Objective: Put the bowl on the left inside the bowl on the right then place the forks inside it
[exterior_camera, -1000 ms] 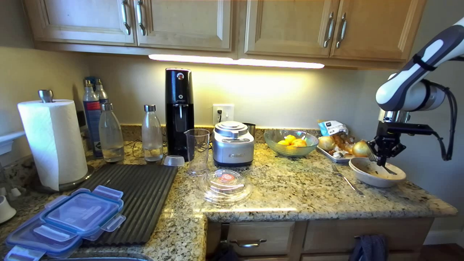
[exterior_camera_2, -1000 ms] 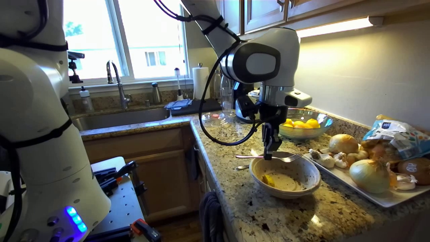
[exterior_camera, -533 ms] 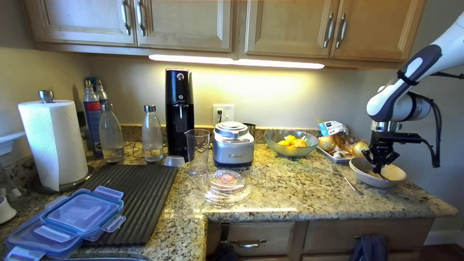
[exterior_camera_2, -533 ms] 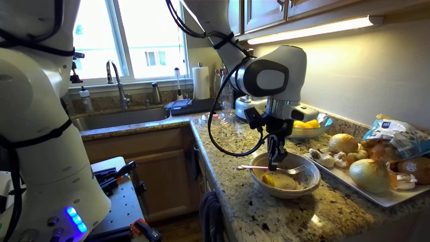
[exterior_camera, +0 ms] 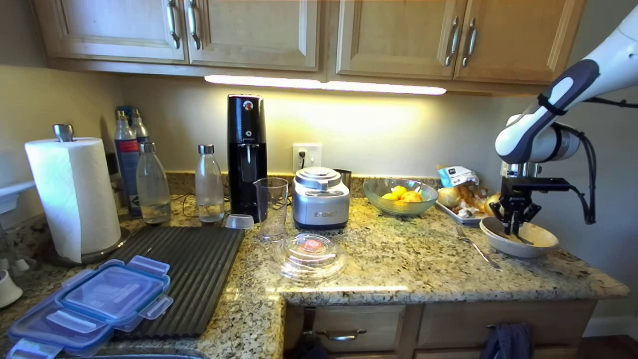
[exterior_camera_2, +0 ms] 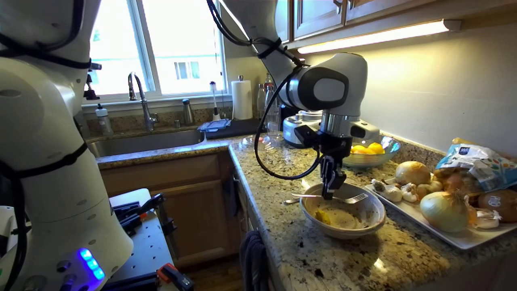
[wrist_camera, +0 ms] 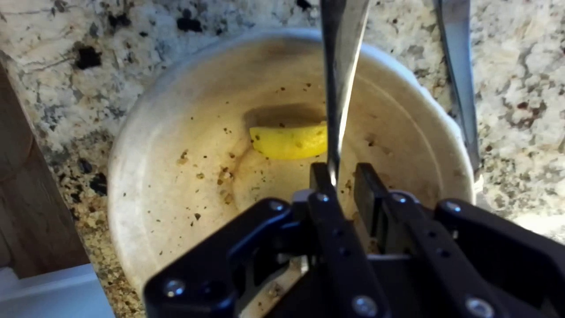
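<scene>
The two bowls look nested as one stack near the counter's end, their double rim visible in an exterior view. A yellow wedge and dark specks lie inside. My gripper is over the bowl with its jaws parted by a narrow gap. One fork runs over the rim to the left finger and appears to touch it, not pinched between both. Its tines point into the bowl; in the wrist view my gripper hides them. A second fork lies on the counter beside the bowls.
Close behind the bowls is a white tray with onions and garlic. A glass bowl of yellow fruit stands farther along by the wall. A food processor and a clear lid sit mid-counter.
My gripper has come down over the bowls with the fork, then risen slightly. During the last half second its jaws have parted and the fork has turned a little against the finger.
</scene>
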`<state>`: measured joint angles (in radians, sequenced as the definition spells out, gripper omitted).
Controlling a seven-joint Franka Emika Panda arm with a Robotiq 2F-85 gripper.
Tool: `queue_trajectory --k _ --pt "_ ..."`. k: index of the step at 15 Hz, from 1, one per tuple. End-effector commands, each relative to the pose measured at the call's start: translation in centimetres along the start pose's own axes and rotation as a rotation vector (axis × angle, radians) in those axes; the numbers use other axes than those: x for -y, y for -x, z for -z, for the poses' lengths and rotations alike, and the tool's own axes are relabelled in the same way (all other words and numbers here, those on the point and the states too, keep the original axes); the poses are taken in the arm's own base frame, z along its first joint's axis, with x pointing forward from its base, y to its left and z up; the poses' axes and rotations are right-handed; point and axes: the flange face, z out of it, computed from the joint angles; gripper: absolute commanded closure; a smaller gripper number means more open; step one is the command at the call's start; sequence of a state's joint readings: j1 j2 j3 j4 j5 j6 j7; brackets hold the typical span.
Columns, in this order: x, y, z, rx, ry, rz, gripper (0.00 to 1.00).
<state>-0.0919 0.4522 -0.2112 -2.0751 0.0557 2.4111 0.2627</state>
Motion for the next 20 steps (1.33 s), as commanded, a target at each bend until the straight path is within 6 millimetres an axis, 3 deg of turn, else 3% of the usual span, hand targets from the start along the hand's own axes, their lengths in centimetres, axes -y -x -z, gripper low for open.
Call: queue_trajectory --k 1,6,9,14,20 --pt "0.9 2.0 2.5 0.013 0.043 0.028 0.49" --pt "2.6 3.7 4.2 0.023 0.071 0.077 0.16" --pt "2.8 4.0 3.6 0.036 0.080 0.062 0.00" --pt "4.7 5.5 3.9 0.017 0.049 0.118 0.00" --pt "10.5 7.5 4.9 -0.026 0.014 0.265 0.00"
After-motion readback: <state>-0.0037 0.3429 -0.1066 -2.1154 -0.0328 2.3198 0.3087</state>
